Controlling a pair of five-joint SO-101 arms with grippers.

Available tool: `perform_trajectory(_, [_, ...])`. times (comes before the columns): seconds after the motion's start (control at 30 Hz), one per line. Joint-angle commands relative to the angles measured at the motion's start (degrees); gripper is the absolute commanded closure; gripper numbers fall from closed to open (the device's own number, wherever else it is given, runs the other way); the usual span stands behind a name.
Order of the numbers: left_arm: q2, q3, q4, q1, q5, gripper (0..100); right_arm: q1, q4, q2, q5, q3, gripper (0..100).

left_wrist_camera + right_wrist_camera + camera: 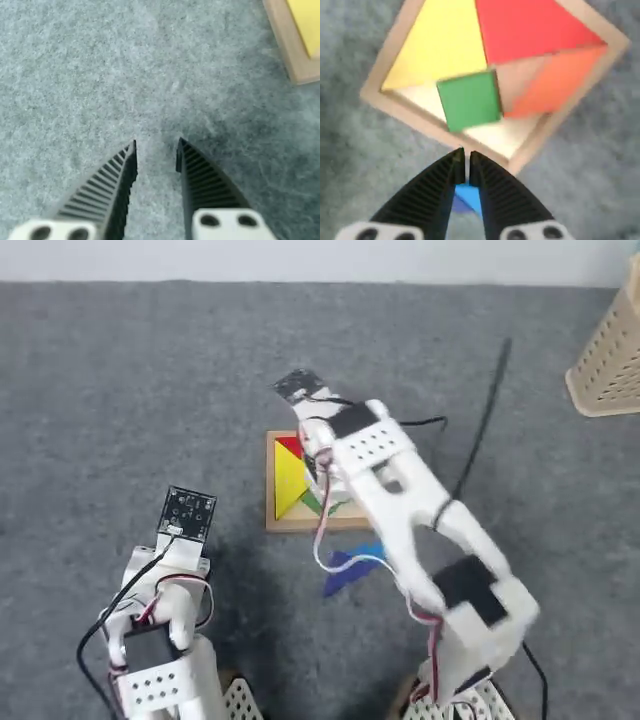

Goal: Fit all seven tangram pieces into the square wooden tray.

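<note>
Grey carpet (120, 390) runs to a pale wall (300, 258); the wooden tray (272, 522) mid-table holds yellow (290, 480), red (290, 447) and orange (555, 82) pieces plus a green square (470, 100) lying askew. Right gripper (465, 156) hangs over the tray's near rim, jaws almost closed, nothing seen between the tips; left gripper (156, 150), part-open and empty, is over carpet left of the tray. Blue pieces (348, 568) lie just near of the tray under the right arm, long axis near-left to far-right; right arm judged nearer
</note>
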Motion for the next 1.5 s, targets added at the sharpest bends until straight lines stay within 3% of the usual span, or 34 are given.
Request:
perform_trajectory(0.0, [-1.3, -0.7, 0.2, -0.2, 0.4, 88, 1.7, -2.9, -12.8, 3.4, 12.0, 99.3])
perform_trajectory(0.13, [-1.3, -0.7, 0.2, -0.2, 0.4, 88, 2.5, -5.5, -20.4, 13.3, 25.1, 98.9])
perform_trajectory(0.23, [-1.3, -0.7, 0.2, -0.2, 0.4, 88, 4.1, -6.2, -22.9, 16.7, 29.3, 98.5])
perform_trajectory(0.43, [-1.3, -0.7, 0.2, -0.2, 0.4, 88, 4.0, -12.9, -19.9, 20.9, 32.6, 81.5])
perform_trajectory(0.8, [-1.3, -0.7, 0.2, -0.2, 0.4, 88, 4.3, -18.2, -6.0, 23.8, 32.3, 77.8])
perform_trajectory(1.47, [-1.3, -0.7, 0.2, -0.2, 0.4, 88, 3.3, -13.1, -8.2, 26.1, 34.6, 77.8])
